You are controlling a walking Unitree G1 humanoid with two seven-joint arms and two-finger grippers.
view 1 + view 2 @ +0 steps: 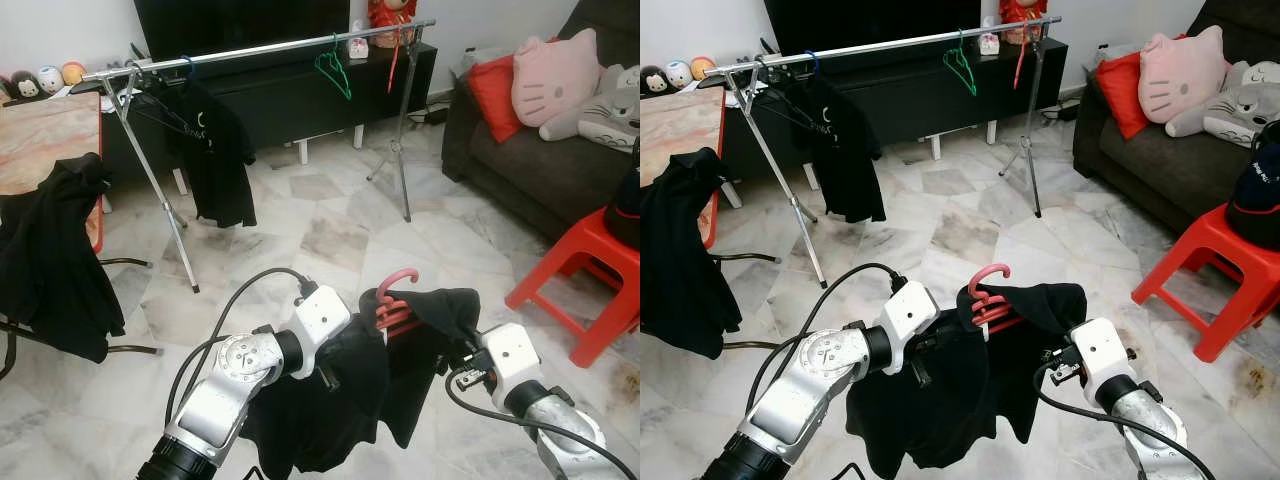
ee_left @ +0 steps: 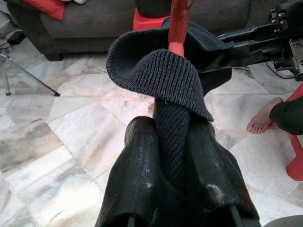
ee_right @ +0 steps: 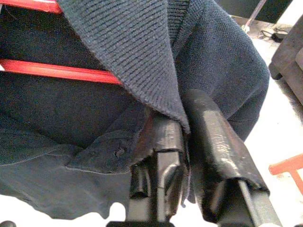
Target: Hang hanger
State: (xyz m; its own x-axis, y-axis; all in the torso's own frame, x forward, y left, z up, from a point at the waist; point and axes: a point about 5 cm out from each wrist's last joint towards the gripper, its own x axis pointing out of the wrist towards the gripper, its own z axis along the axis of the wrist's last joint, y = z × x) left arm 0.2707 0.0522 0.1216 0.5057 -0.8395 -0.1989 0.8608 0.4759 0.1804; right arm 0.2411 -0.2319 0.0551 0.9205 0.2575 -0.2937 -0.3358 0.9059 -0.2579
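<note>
Marble floor (image 1: 330,235) underfoot; dark sofa (image 1: 540,170) off to the right with pillows; red stool (image 1: 590,265) in front of it; bench (image 1: 45,140) at far left with a black garment draped off its edge.

Across the back, a metal rack (image 1: 260,48) on splayed legs, carrying a black shirt (image 1: 215,155) at its left end, a green hanger (image 1: 335,70) near the middle and a red one further right.

Low in the foreground, well short of the rack, a black top (image 1: 980,390) slung over a red hanger (image 1: 990,295), held up between both arms; hook curling upward above the cloth.

Left end effector (image 2: 173,170) pinching the knit fabric at the garment's left side, fingers (image 2: 139,175) closed tight on a fold just below the hanger's neck.

Right end effector (image 3: 187,142) clamped on the knit edge at the garment's right side, just under the red bars.

A bare foot (image 2: 262,118) on the floor beside the stool, seen from the left wrist.
</note>
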